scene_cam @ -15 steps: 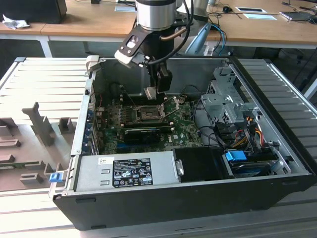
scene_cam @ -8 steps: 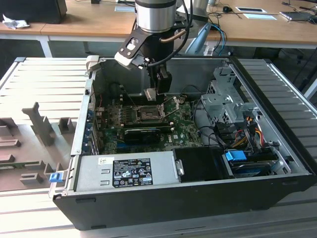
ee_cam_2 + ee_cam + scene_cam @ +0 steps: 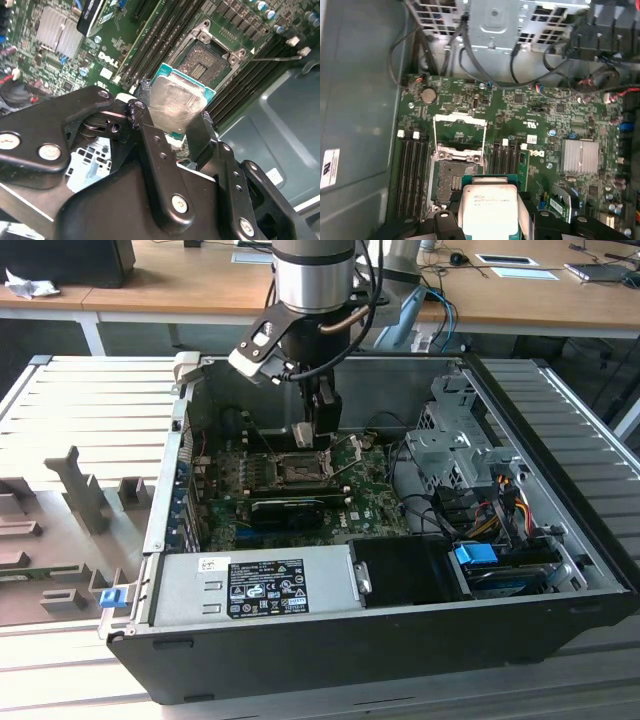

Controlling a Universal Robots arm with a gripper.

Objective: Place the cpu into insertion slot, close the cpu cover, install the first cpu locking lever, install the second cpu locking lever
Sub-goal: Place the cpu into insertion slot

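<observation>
Placing is the step in hand: the hand [image 3: 174, 109] is clamping the cpu [image 3: 176, 97] by its edges and hovering above the bare insertion slot [image 3: 202, 62], which is sitting toward six o'clock of it in the exterior view. Seating the cpu likely calls for squaring it up and lowering it gently.

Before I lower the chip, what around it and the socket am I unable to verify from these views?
- Small square silver-faced cpu: its underside faces away in both wrist views.
- Square black insertion slot: one part is hidden behind the cpu in the first wrist view.
- Exterior view: the black gripper covers the cpu, so the gap above the slot cannot be judged.
</observation>
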